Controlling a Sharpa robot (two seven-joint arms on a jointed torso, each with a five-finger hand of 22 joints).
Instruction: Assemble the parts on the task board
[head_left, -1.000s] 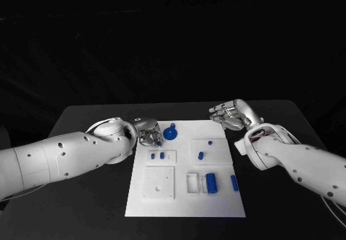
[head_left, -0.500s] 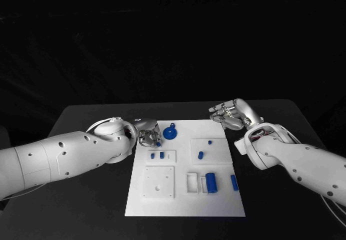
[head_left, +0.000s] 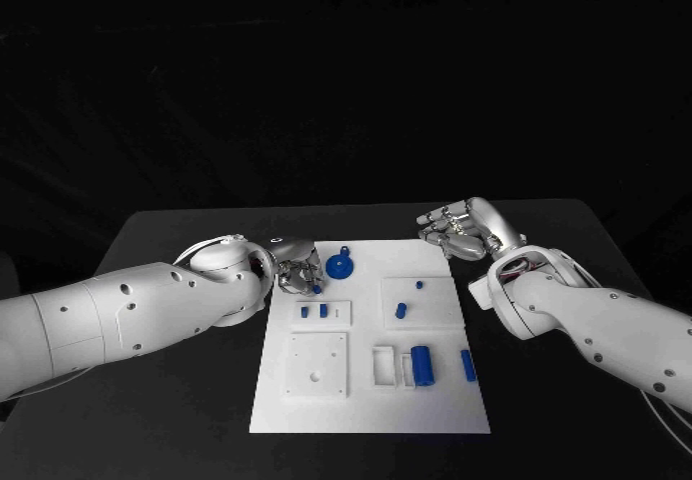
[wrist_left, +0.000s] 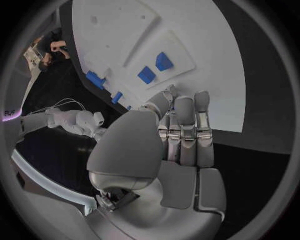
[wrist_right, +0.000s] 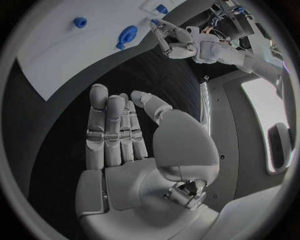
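The task board (head_left: 372, 400) lies flat at the centre of the black table (head_left: 173, 230), long side running away from the robot. A round blue part with a tab (head_left: 340, 265) lies on the far left area of the board. Two short blue pegs (head_left: 304, 312) stand in a small raised block nearer the middle-left, and two further blue pegs (head_left: 402, 310) stand in the block to the right of it. A large blue cylinder (head_left: 421, 364) lies in a holder on the near right area, with a slim blue bar (head_left: 469, 365) just beside it toward the board's right edge. The left robot hand (head_left: 299, 272) is positioned at the board's far left edge, fingertips pointed down at a small blue part (head_left: 316, 289); whether that part is pinched cannot be determined. The right robot hand (head_left: 462, 232) is positioned off the board's far right corner, fingers held close together, holding nothing, as its wrist view confirms (wrist_right: 134, 150).
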